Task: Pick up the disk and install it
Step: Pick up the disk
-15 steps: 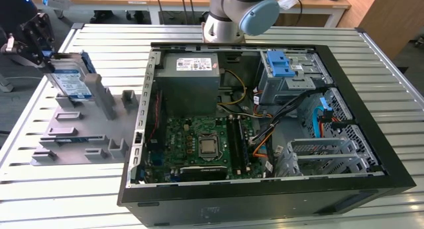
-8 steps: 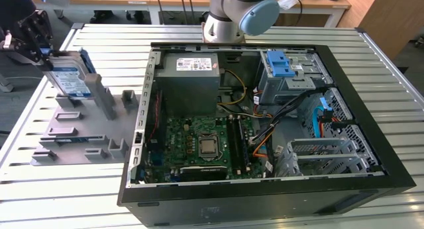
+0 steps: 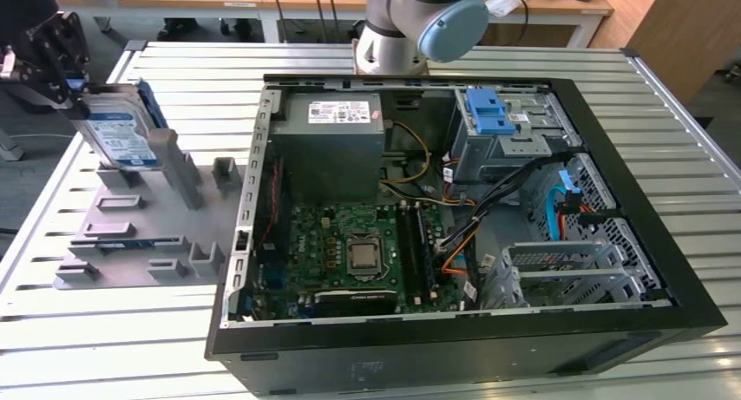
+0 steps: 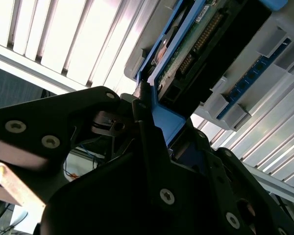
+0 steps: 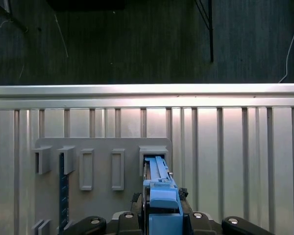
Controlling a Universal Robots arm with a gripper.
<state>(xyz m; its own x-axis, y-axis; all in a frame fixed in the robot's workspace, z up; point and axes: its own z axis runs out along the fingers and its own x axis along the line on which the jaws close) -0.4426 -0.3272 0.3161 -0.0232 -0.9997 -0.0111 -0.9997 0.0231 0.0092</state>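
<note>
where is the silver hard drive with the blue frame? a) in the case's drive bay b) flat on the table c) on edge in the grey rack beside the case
c: the silver rectangular hard drive in its blue plastic frame stands on edge in the grey plastic rack, outside the black computer case, with the gripper at its top.
</note>
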